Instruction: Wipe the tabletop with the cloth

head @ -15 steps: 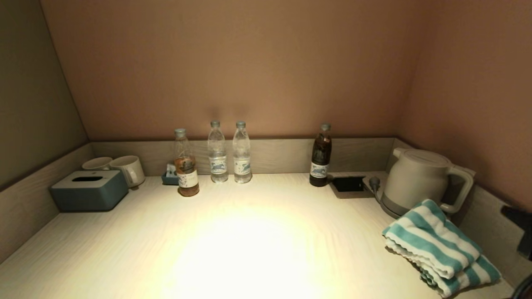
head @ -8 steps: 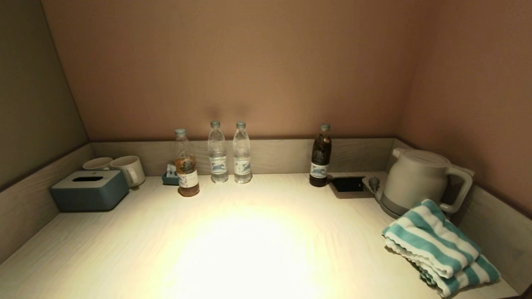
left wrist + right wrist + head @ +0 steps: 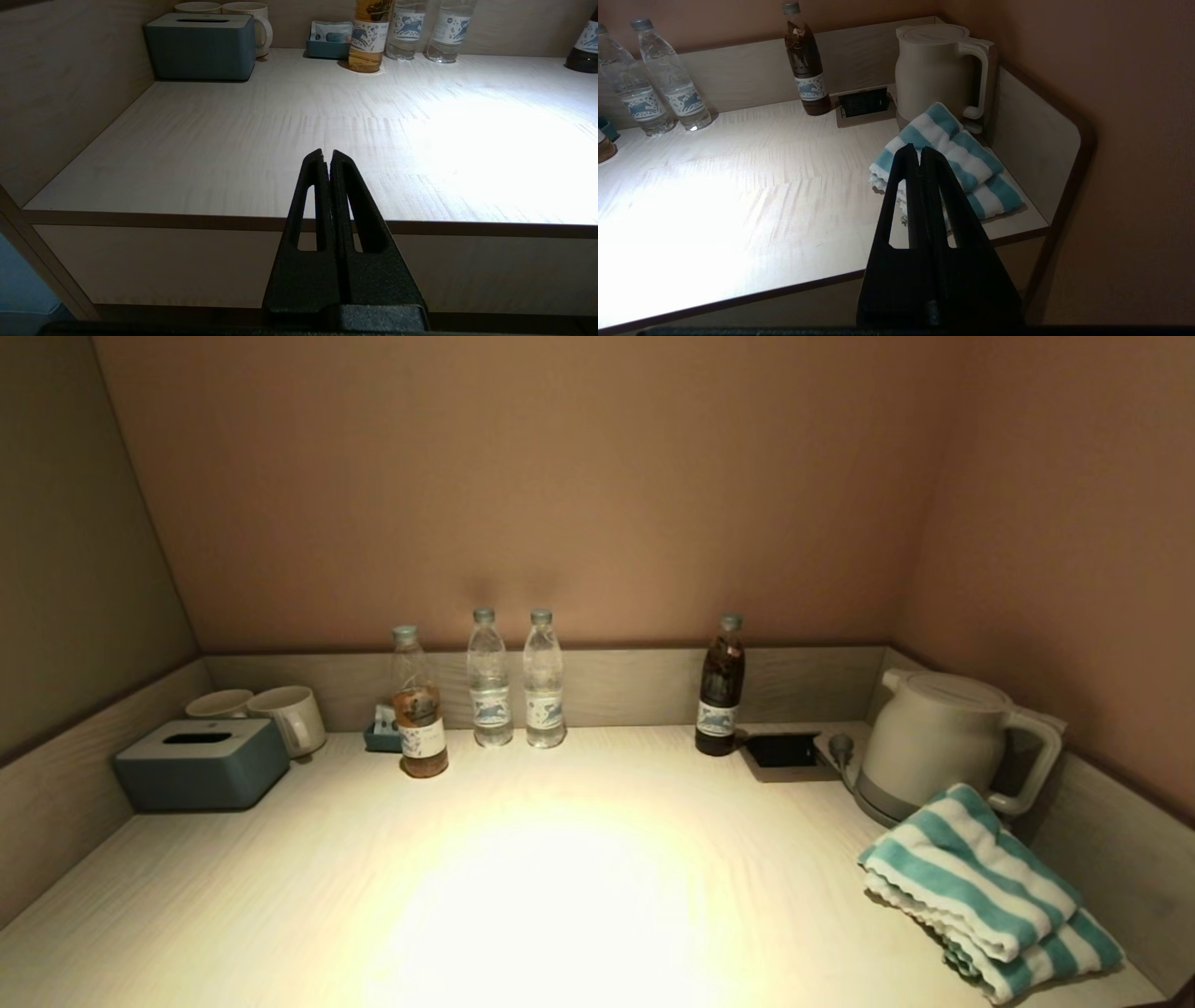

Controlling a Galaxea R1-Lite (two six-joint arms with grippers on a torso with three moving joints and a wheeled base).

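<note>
On the desk (image 3: 579, 896) in my head view, the striped cloth (image 3: 985, 891) lies folded at the right front corner, just in front of the kettle (image 3: 938, 742), with 4 bottles along the back wall and a tissue box (image 3: 201, 763) at the left. In my left wrist view, the left end effector (image 3: 327, 156) hangs off the desk's front edge, its 2 fingers pressed together and holding nothing. In my right wrist view, the right end effector (image 3: 915, 151) points toward the cloth (image 3: 966, 163), fingers likewise closed and empty.
</note>
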